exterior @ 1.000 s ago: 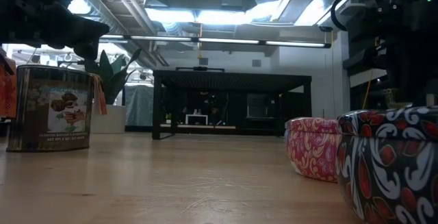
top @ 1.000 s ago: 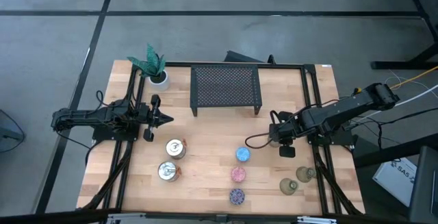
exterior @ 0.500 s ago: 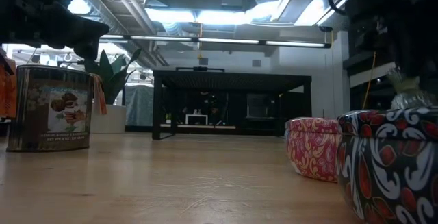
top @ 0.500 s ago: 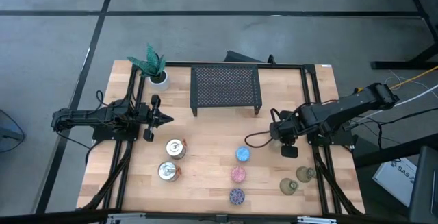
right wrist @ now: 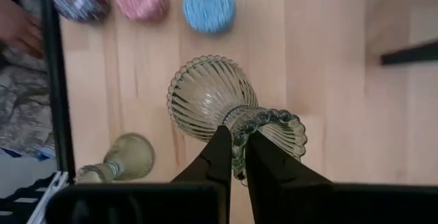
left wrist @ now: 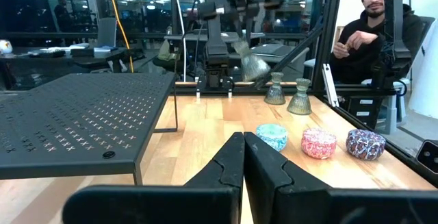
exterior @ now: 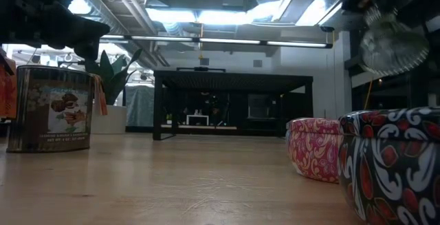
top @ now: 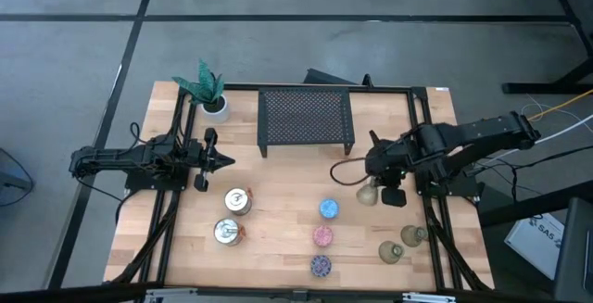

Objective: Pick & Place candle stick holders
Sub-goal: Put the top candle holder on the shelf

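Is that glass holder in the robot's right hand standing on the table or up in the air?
In the air: the right hand grips the glass holder, tilted, above the table.

Purple holder (exterior: 399,163) cut off at edge, lifted green holder (exterior: 393,43) blurred

Both arms are dark, near-black, built of slim jointed segments. The left arm (top: 139,161) shows boxy joints with thin black cables looping beside them, and its end effector (top: 222,162) tapers to a pointed tip. From its wrist camera, the left fingers (left wrist: 229,162) are two flat, matte black wedges rising from a broad dark bar. The right arm (top: 473,141) is bulkier at its joints; a dark cable curls at 9 o'clock of its end effector (top: 375,178), and a small black block sits on the wrist.
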`<action>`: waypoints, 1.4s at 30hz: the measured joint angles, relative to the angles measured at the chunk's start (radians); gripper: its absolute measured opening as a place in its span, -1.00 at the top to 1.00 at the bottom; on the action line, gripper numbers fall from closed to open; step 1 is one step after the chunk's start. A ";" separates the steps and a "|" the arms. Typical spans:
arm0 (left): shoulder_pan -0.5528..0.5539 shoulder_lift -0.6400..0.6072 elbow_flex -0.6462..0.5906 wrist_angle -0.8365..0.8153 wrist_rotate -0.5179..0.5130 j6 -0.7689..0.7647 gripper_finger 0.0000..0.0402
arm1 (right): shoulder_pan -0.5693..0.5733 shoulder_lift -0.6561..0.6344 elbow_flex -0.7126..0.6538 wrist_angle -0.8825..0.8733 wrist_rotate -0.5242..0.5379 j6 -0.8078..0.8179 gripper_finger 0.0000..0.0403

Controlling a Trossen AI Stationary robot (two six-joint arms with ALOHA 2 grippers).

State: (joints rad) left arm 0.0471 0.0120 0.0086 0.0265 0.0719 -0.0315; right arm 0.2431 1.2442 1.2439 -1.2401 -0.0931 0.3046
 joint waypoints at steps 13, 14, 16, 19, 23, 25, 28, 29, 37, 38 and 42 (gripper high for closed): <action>0.000 0.000 0.000 0.000 0.000 0.000 0.99 | -0.197 0.003 0.215 -0.010 0.091 -0.391 0.89; 0.000 0.000 0.000 0.000 0.000 0.000 0.99 | -0.216 0.007 0.228 -0.009 0.105 -0.422 0.89; 0.000 0.000 0.000 0.000 0.000 0.000 0.99 | -0.254 0.022 0.250 -0.010 0.133 -0.480 0.89; 0.000 0.000 0.000 0.000 0.000 0.000 0.99 | -0.314 0.056 0.286 -0.010 0.167 -0.566 0.89; 0.000 0.000 0.000 0.000 0.000 0.000 0.99 | -0.396 0.126 0.335 -0.014 0.198 -0.661 0.89; 0.000 0.000 0.000 0.000 0.000 0.000 0.99 | -0.438 0.168 0.366 -0.019 0.219 -0.707 0.89; 0.000 0.000 0.000 0.000 0.000 0.000 0.99 | -0.502 0.228 0.411 -0.019 0.255 -0.764 0.89; 0.000 0.000 0.000 0.000 0.000 0.000 0.99 | -0.525 0.248 0.427 -0.019 0.257 -0.785 0.89; 0.000 0.000 0.000 0.000 0.000 0.000 0.99 | -0.695 0.382 0.523 0.003 0.258 -0.897 0.89; 0.000 0.000 0.000 0.000 0.000 0.000 0.99 | -0.713 0.394 0.529 0.011 0.258 -0.910 0.89; 0.000 0.000 0.000 0.000 0.000 0.000 0.99 | -0.759 0.436 0.531 0.026 0.250 -0.948 0.89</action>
State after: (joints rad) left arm 0.0471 0.0119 0.0083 0.0265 0.0719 -0.0315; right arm -0.5162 1.6806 1.7752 -1.2139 0.1574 -0.6433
